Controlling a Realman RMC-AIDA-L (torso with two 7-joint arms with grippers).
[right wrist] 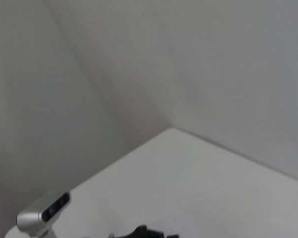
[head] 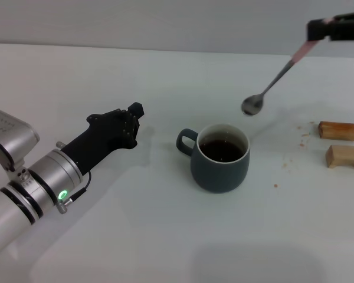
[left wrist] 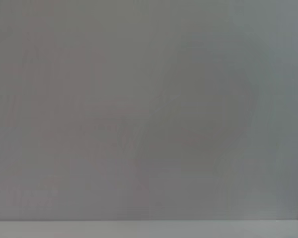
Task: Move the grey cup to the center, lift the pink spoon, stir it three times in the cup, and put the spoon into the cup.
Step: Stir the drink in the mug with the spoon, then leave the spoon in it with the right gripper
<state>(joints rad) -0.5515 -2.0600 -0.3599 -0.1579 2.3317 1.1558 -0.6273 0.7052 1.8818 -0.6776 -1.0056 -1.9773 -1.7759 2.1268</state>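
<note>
No readable text, label, brand, number or sign in any view. Grey cup (head: 219,158), pink spoon (head: 275,79), two wooden blocks (head: 341,143), bench (head: 165,236) all bore no markings. Left arm casing (head: 23,188) carried only small green light, no lettering. Left wrist view was blank grey surface; right wrist view showed plain walls, bench, nothing written.
</note>
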